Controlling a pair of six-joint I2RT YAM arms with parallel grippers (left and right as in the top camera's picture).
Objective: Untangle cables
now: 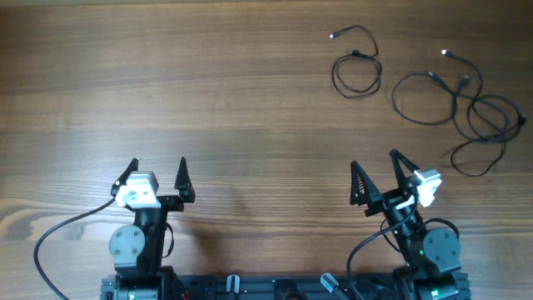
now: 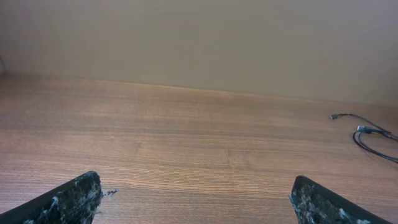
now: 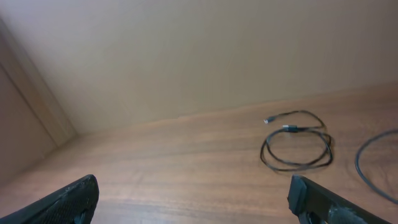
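Black cables (image 1: 455, 102) on wooden table (image 1: 208, 83), far right; both jaws spread wide (empty).

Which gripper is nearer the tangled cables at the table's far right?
Right. The right gripper sits open just short and left of the cables; the left gripper is much farther off to their left.

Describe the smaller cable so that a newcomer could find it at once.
On the wooden table, look to the far right corner. There the smaller cable lies left of, and apart from, a sprawling tangle of thin black cords. It is one compact coil with a short tail, while the tangle spreads in several crossing loops.
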